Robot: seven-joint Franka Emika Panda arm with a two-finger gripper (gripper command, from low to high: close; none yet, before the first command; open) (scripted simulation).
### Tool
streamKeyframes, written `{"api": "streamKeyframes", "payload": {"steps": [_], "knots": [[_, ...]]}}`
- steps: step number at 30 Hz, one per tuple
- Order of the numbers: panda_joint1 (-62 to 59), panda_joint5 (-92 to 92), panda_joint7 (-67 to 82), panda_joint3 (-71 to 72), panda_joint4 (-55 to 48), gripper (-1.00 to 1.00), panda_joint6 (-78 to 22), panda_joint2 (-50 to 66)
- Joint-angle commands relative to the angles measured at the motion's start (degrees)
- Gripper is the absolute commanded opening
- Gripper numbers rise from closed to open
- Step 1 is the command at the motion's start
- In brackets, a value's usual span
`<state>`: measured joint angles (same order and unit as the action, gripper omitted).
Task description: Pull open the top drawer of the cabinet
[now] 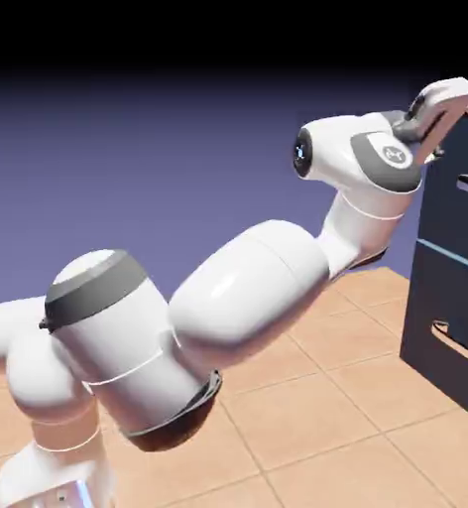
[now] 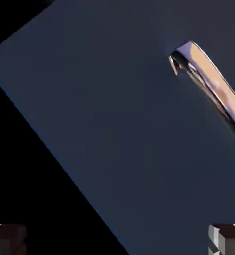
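Two grey fingertips point(image 2: 220, 239) sit wide apart, so the gripper point(image 2: 117, 241) is spread with nothing pinched; the top drawer point(image 2: 129, 124) fills the hand view just ahead, its pale handle point(image 2: 211, 84) off to one side, untouched; clear room left of the cabinet point(image 1: 456, 288); arm stretched up toward its top corner, hand rolled.

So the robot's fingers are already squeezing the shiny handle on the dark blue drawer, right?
Not quite. The gripper is open and isn't squeezing anything. In the hand view the shiny handle sits up in the corner, far from the fingertips, with only bare dark blue drawer front between them. It is a shiny handle on a dark blue drawer, though.
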<state>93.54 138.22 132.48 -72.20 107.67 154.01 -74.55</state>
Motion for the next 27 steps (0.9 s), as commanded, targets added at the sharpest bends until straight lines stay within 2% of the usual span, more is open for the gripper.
{"api": "streamKeyframes", "payload": {"steps": [1,7,9,16,17,27], "knots": [[1.3,2.0,2.5,-1.0,-0.8,1.0,-0.3,-0.6],[9.3,13.8,17.4,-7.2,-5.3,1.0,-2.0,-4.2],[9.8,14.6,18.5,-7.6,-5.6,1.0,-2.1,-4.4],[19.1,13.4,21.8,-9.9,-18.3,1.0,1.4,-4.7],[19.1,13.4,21.8,-9.9,-18.3,-1.0,1.4,-4.7],[5.3,14.7,17.7,-6.3,0.4,-1.0,-3.7,-4.8]]}}
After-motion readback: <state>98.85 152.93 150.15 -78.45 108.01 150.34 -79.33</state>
